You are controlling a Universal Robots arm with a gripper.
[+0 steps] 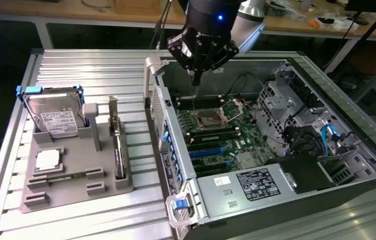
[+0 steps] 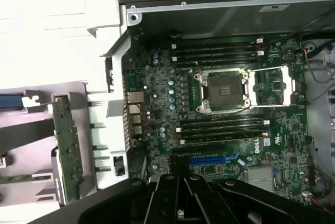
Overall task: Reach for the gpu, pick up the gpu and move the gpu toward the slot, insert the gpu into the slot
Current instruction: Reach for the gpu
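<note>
The gpu (image 1: 116, 145) is a thin dark card standing on edge in the grey holder (image 1: 74, 187) on the exterior view's left; in the wrist view the gpu (image 2: 66, 148) shows as a green strip with a silvery bracket. My gripper (image 1: 195, 80) hangs over the open computer case, above the far end of the motherboard (image 1: 211, 127), well away from the card. Its fingers (image 2: 168, 200) are shut together with nothing between them. The blue slot (image 1: 209, 149) lies on the motherboard inside the case, and in the wrist view the slot (image 2: 212, 158) is close to the fingertips.
A silver hard drive (image 1: 54, 117) with a white label stands in the same holder, and a square processor chip (image 1: 46, 159) lies in front of it. The case's metal side wall (image 1: 164, 125) rises between holder and motherboard. Cables and drive cages (image 1: 315, 135) crowd the case's right side.
</note>
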